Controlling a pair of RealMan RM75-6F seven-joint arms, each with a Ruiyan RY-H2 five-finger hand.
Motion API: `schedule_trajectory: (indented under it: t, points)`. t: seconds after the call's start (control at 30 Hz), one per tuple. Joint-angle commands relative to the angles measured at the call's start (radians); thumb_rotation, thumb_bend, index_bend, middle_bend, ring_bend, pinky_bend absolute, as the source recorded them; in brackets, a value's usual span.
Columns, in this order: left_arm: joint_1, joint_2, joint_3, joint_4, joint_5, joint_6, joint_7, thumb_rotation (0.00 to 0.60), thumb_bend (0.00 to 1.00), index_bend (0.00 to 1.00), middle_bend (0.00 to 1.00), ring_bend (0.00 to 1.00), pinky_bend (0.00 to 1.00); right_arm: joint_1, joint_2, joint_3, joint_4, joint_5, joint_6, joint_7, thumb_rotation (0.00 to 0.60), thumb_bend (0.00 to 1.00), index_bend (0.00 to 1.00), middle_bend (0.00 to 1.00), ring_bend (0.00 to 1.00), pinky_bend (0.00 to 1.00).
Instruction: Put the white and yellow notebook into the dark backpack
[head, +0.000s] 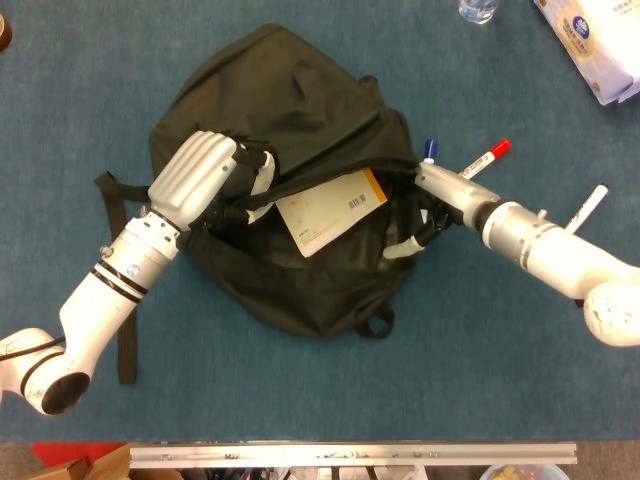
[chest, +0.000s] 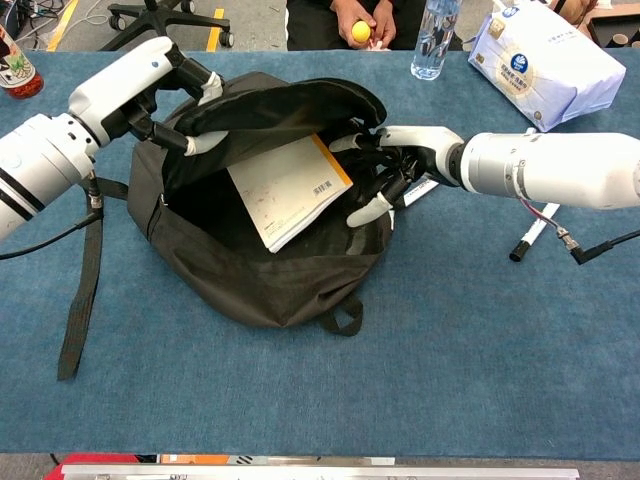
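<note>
The dark backpack (head: 300, 120) (chest: 260, 275) lies on the blue table with its mouth facing right. My left hand (head: 200, 172) (chest: 150, 85) grips the upper flap and holds the mouth wide. The white and yellow notebook (head: 332, 210) (chest: 290, 190) lies flat inside the opening, its yellow edge and barcode toward the right, and nothing holds it. My right hand (head: 428, 208) (chest: 395, 175) hovers at the right rim of the opening with its fingers spread, a little clear of the notebook.
Right of the bag lie a red-capped marker (head: 487, 157), a blue-capped one (head: 430, 150) and a white marker (head: 588, 205) (chest: 535, 228). A water bottle (chest: 437, 38) and a white package (chest: 545, 60) stand at the back right. The bag's strap (chest: 80, 290) trails left.
</note>
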Motion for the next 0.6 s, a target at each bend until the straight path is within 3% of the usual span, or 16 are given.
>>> schedule_trajectory:
  t: [0.03, 0.4, 0.6]
  points:
    - [-0.002, 0.004, -0.002, -0.005, -0.007, -0.007, 0.001, 0.600, 0.37, 0.79, 0.59, 0.51, 0.43, -0.010, 0.021, -0.018, -0.026, -0.023, 0.033, -0.038, 0.600, 0.00, 0.00, 0.12, 0.05, 0.21]
    - [-0.005, 0.006, -0.006, -0.015, -0.027, -0.024, 0.038, 0.600, 0.37, 0.79, 0.59, 0.50, 0.43, -0.104, 0.153, -0.049, -0.186, -0.141, 0.167, -0.116, 0.600, 0.00, 0.00, 0.16, 0.05, 0.21]
    - [-0.005, 0.020, 0.012, -0.017, -0.008, -0.032, 0.056, 0.600, 0.36, 0.73, 0.58, 0.50, 0.43, -0.193, 0.274, -0.086, -0.300, -0.235, 0.255, -0.144, 0.600, 0.00, 0.00, 0.18, 0.05, 0.21]
